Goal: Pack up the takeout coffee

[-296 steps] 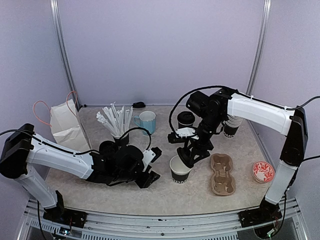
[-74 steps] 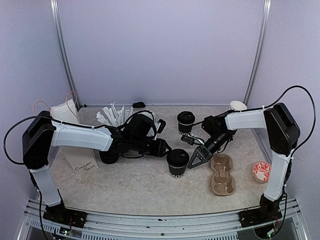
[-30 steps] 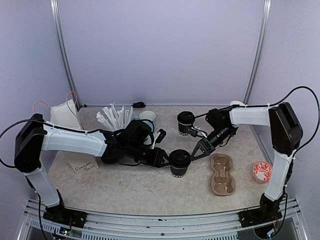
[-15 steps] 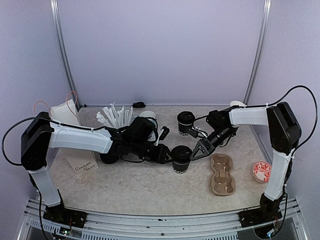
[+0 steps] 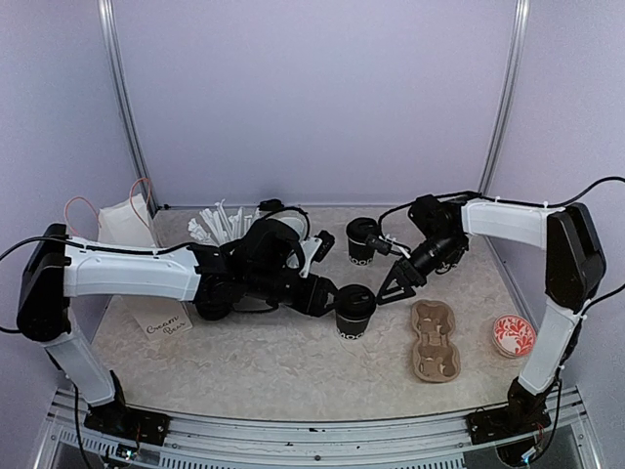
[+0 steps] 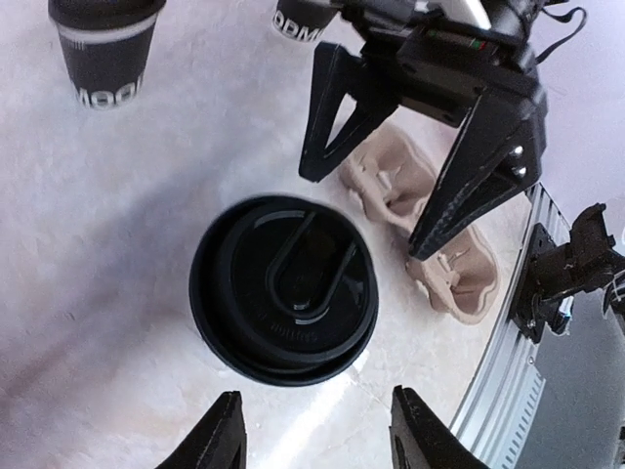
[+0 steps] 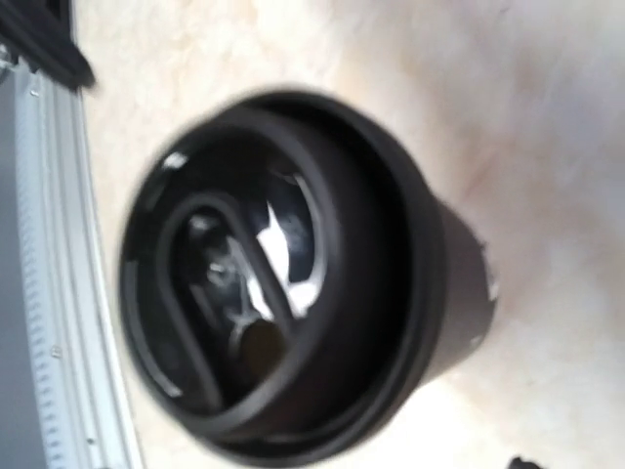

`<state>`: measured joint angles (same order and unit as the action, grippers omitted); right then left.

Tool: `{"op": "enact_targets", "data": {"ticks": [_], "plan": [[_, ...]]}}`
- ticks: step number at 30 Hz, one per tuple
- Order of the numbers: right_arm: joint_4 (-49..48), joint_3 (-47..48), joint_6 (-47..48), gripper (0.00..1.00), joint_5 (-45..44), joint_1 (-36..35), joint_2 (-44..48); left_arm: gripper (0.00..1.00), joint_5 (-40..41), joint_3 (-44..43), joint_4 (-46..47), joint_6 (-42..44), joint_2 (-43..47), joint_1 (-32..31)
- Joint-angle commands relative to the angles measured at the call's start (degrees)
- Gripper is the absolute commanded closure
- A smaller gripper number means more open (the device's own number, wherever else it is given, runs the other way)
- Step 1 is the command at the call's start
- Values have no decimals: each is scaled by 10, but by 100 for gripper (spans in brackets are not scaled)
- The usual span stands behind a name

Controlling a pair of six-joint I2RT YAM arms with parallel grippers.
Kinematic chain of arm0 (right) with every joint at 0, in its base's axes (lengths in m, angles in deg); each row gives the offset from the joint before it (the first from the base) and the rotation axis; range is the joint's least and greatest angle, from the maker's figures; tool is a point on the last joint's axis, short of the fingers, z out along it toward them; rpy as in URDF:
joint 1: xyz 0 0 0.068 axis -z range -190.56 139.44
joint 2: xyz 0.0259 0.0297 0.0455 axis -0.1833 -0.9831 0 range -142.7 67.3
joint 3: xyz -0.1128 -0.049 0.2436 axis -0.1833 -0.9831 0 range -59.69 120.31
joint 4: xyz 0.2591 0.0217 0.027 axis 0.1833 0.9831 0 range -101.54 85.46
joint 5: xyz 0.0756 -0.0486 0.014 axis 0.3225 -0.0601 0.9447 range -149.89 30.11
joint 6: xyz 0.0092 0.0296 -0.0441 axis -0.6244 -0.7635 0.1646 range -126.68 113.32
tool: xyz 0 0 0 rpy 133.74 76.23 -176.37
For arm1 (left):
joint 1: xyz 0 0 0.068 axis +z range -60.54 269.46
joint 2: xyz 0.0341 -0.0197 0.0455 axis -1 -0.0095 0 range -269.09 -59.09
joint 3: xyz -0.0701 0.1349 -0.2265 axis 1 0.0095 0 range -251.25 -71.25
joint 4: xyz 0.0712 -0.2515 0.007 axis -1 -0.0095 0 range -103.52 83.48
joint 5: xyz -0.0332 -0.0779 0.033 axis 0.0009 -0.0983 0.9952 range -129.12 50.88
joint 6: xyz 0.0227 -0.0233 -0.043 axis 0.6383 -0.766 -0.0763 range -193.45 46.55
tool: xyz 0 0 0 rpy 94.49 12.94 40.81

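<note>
Tipping is your main risk, I judge: the near black paper cup with round black plastic lid [image 5: 354, 311] stands free between the left gripper [image 6: 314, 410] and right gripper [image 6: 363, 213], both spread apart and empty, so a clipped rim could topple it. Its twin [image 5: 363, 240] stands behind. The brown pulp carrier [image 5: 435, 340] has empty wells. Lids hide both cups' contents.

We see a black near cup [image 5: 354, 311] with white letters, a far cup [image 5: 362, 241] the same, a brown tray [image 5: 435, 357], a red-and-white dish [image 5: 514, 334], a cream tabletop [image 5: 273, 362].
</note>
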<state>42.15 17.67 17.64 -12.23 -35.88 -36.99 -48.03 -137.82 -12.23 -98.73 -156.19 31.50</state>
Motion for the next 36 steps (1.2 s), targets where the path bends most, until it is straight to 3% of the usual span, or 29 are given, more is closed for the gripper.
{"op": "enact_targets", "data": {"ticks": [1, 7, 8, 9, 10, 13, 15, 18, 22, 26, 28, 36], "plan": [[-5, 29, 50, 13, -67, 3, 56, 48, 95, -4, 38, 90, 56, -8], [-7, 93, 75, 2, -114, 3, 69, 42, 172, -38, 46, 143, 72, 2], [-11, 104, 76, 1, -118, 3, 71, 35, 186, -44, 52, 144, 78, 2], [-19, 114, 76, 1, -120, 3, 74, 5, 201, -49, 68, 140, 82, 3], [-32, 120, 74, 0, -123, 3, 79, 2, 212, -53, 81, 134, 88, 5], [-95, 106, 53, 1, -82, 8, 108, 1, 237, -76, 86, 121, 97, 27], [-188, 57, 16, 1, -29, 18, 139, 1, 253, -96, 80, 129, 97, 40], [-192, 22, 70, 1, 13, 8, 152, 1, 252, -86, 111, 178, 107, 40], [-146, 34, 130, 15, -66, -33, 119, 1, 254, -83, 117, 165, 120, 39], [-152, -2, 178, 9, -158, -82, 123, 1, 382, -69, 88, 75, 127, 41], [-150, -14, 195, 1, -192, -105, 124, 1, 371, -74, 66, 89, 125, 47], [-144, -13, 195, 1, -233, -136, 88, 1, 288, -28, 116, 97, 157, 52]]}}
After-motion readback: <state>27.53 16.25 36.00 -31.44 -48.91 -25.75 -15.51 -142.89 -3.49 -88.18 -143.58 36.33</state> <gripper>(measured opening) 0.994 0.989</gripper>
